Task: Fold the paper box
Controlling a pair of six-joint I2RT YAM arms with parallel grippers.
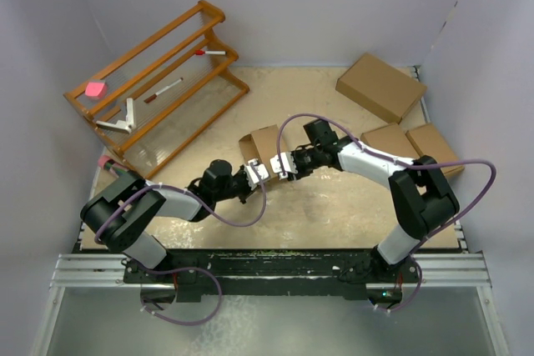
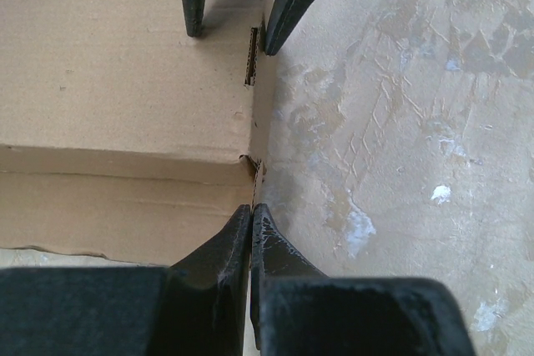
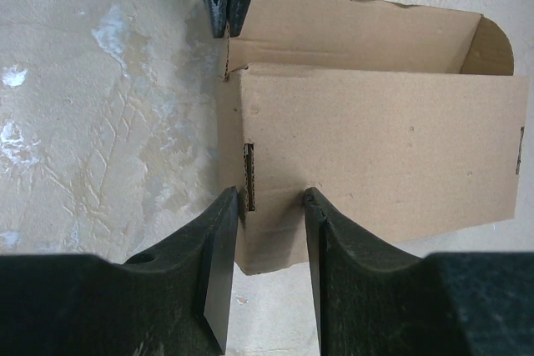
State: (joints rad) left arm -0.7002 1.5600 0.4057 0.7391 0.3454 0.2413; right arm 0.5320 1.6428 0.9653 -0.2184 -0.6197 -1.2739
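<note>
Readable text: none in any view.
paper box: plain brown cardboard, no print or label visible.
larger ready-made box: plain brown, no lettering legible.
markers on wooden rack: any print too small to read.

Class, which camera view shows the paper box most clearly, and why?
The right wrist view: the paper box fills it, showing a raised wall, rounded flap and slot. The left wrist view shows only part of the box. The top external view shows it small, between both grippers.
</note>
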